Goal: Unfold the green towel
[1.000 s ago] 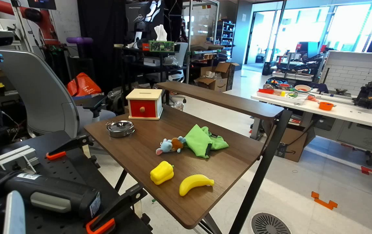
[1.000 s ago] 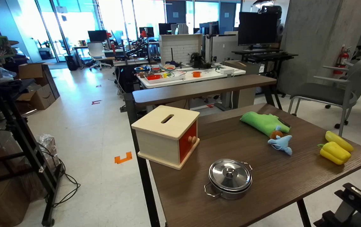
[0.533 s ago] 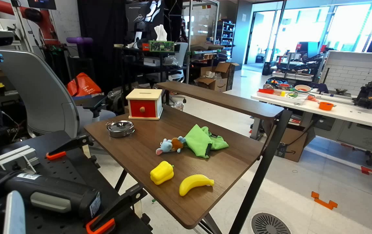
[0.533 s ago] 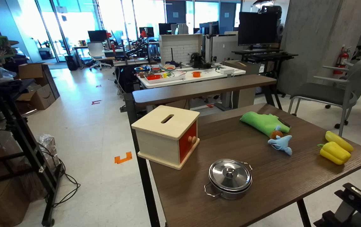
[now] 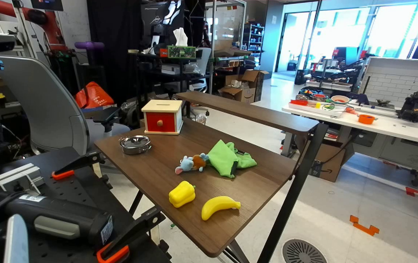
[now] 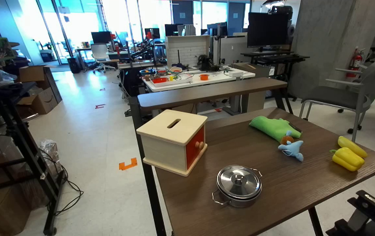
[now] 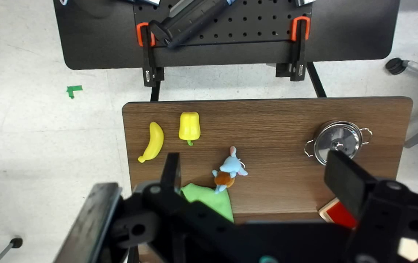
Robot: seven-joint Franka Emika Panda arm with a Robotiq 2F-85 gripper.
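The green towel [image 5: 224, 160] lies crumpled and folded over itself on the brown table, with a dark strip at its edge. It also shows in an exterior view [image 6: 272, 127] as a rolled heap. In the wrist view only part of the towel [image 7: 212, 200] shows; the rest is hidden behind the gripper's left side. My gripper [image 7: 253, 164] is wide open and empty, high above the table. Neither the gripper nor the arm's jaws show in the exterior views.
A blue and brown plush toy [image 5: 191, 163] touches the towel's edge. A yellow pepper [image 5: 182, 194], a banana [image 5: 219, 206], a lidded metal pot [image 6: 239, 185] and a wooden box [image 6: 171, 144] with a red front stand on the table. A raised shelf [image 6: 213, 92] runs along one table side.
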